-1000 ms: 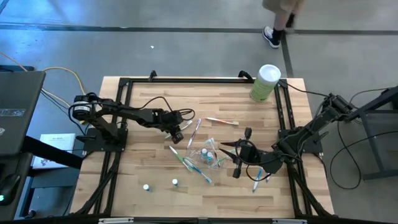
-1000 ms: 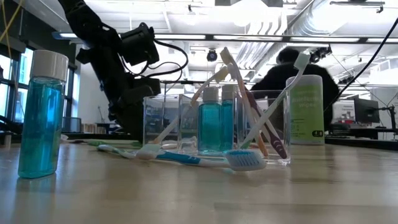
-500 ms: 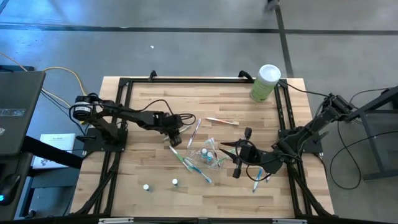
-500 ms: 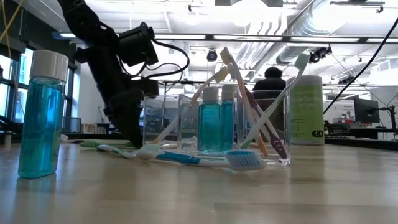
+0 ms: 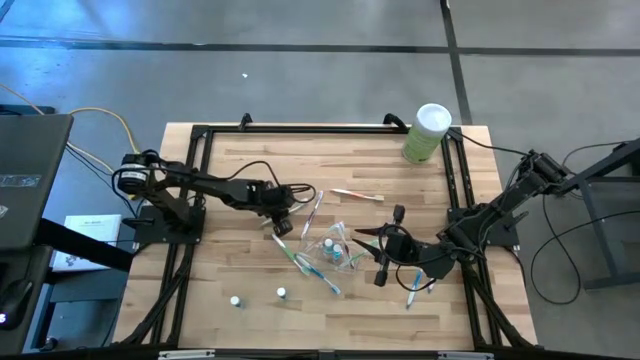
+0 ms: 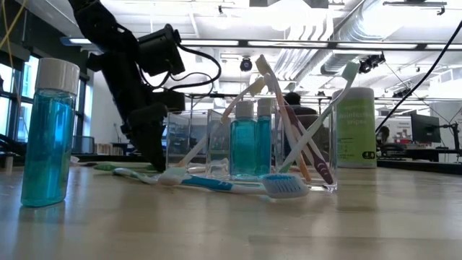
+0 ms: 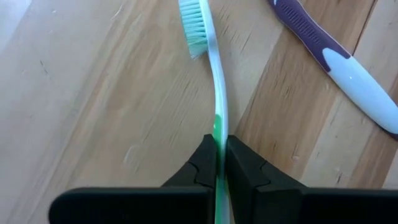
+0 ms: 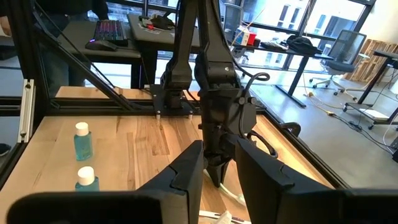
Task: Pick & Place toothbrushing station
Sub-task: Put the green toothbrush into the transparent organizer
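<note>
A clear plastic cup stands mid-table with toothbrushes leaning in it and small teal bottles beside them. Several toothbrushes lie loose on the wood around it. My left gripper is just left of the cup, low over the table, shut on a green-and-white toothbrush. A purple-and-white toothbrush lies beside it. My right gripper is open and empty to the right of the cup. My left gripper pinches the green-and-white toothbrush by its handle, some way behind the head, between its two fingertips. The fingers come from above, pointing down, and lie across the handle. The brush lies flat along the wood, its bristle head ahead of the fingers.
A tall pale-green canister with a white lid stands at the far right corner. Two small teal bottles stand near the front edge. A blue toothbrush lies in front of the cup. Another brush lies under the right arm.
My left gripper has come down toward the table and a little toward the near edge, onto the green-and-white toothbrush left of the cup, and is still moving. The right arm and the cup have not moved.
</note>
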